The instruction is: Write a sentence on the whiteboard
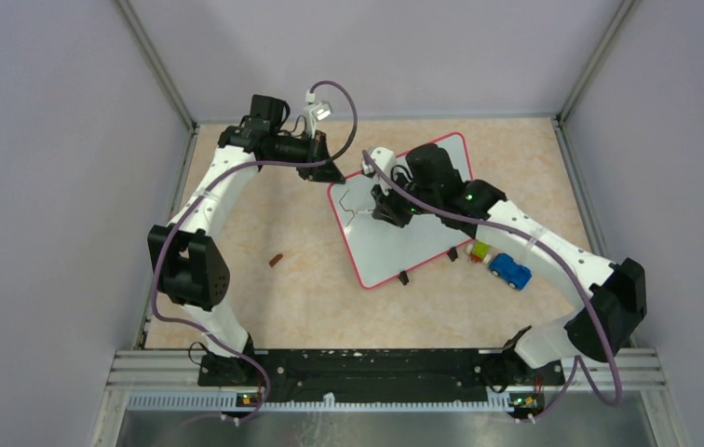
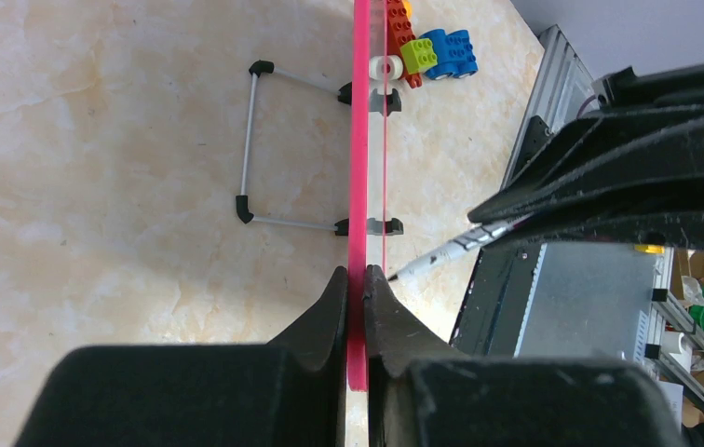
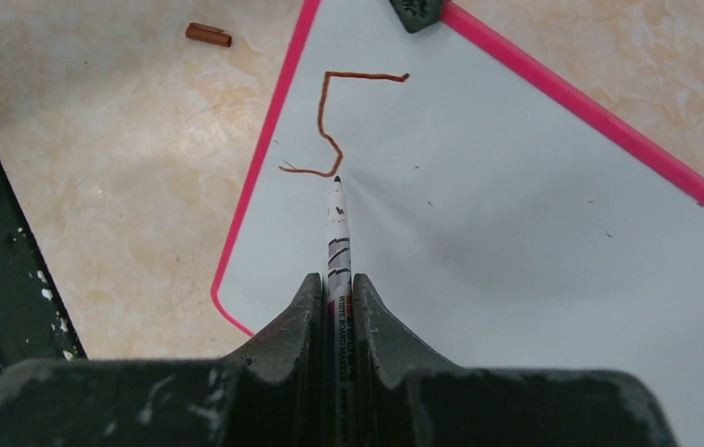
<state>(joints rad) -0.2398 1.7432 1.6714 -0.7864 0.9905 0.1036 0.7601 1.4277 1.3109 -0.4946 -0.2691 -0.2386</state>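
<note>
On your beige marbled tabletop [image 1: 302, 279], your right gripper [image 3: 337, 284] clamps a white marker pen [image 3: 338, 223], tip near one brownish-red S-shaped stroke [image 3: 327, 112] on the pink-rimmed white whiteboard [image 3: 516, 233] propped mid-table, its far-left rim pinched by your left gripper [image 2: 356, 279]: most of the sentence looks unwritten.

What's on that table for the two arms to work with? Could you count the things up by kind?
Whiteboard: 1
Marker pen: 1
Small brown cap-like piece: 1
Block toys: 2, the blue one and the yellow-green one
Total: 5
</note>
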